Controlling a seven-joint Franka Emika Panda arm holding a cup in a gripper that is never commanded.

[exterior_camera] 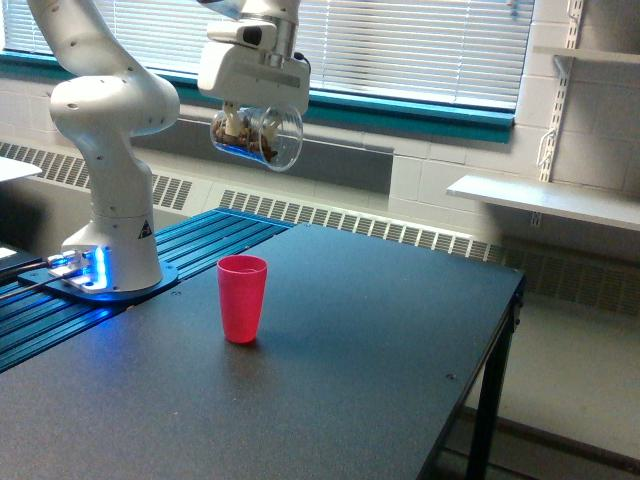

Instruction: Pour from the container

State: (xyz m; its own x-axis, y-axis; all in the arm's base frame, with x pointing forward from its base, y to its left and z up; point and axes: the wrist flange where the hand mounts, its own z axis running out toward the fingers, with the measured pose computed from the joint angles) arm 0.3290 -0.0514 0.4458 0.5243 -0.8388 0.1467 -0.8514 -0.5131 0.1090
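Now, holding: the gripper [243, 118] is closed on the clear container [258, 136], lying nearly on its side with brownish contents inside.
Position: high above the table [380, 330], over its far edge, well above the red cup [242, 298].
Risk: as I judge it, pouring from this height could scatter contents past the cup's narrow mouth, or tip it.
Count: one container, one red cup, one arm.

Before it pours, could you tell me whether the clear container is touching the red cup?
Apart. The exterior view shows the container held high in the gripper, with window wall visible between it and the red cup standing below.
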